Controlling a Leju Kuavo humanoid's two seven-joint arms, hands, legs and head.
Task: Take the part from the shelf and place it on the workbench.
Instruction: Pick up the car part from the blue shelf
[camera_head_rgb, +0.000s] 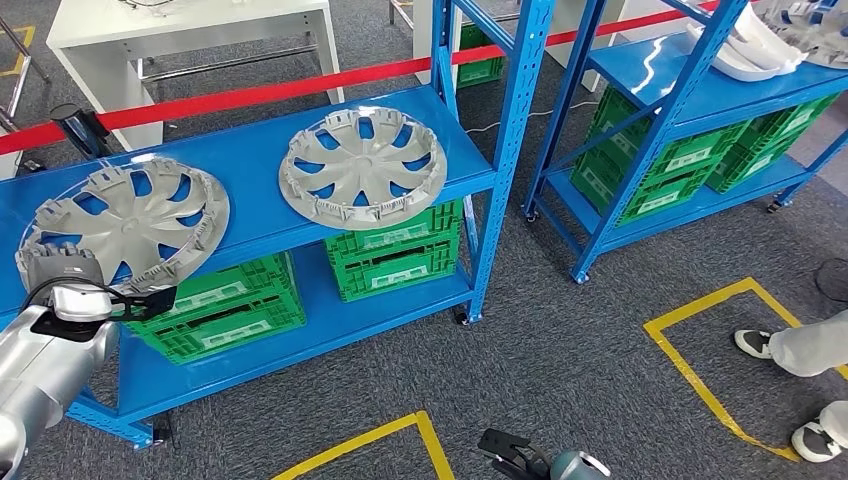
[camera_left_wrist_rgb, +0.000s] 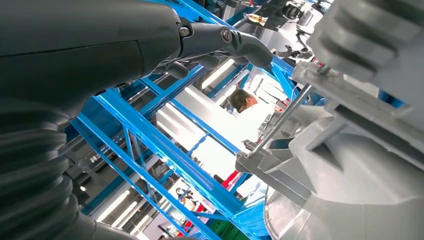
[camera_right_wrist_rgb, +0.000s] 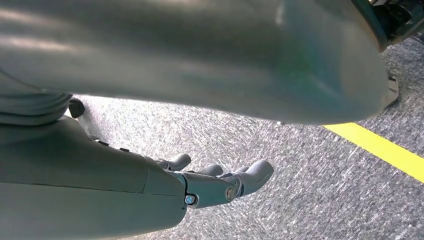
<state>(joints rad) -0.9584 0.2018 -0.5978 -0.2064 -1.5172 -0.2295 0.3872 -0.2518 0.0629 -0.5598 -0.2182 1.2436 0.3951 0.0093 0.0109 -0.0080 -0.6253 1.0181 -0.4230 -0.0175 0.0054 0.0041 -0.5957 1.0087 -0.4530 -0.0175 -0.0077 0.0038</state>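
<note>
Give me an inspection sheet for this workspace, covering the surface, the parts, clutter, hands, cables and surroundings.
Surface: blue shelf top deck, carrying two parts.
Job's things: left wheel cover and right wheel cover lie flat, apart.
Clutter: green crates on the lower deck.
Hands: left hand at the left wheel cover's rim, grip unclear; right hand open over carpet.
Cables: thin white one on the floor behind the shelf, wires on the white table.
Surroundings: red barrier tape, second shelf, a person's feet.

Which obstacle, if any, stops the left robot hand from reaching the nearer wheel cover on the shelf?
Probably none: the left robot hand is already at the near rim of the wheel cover, with nothing between them.
</note>
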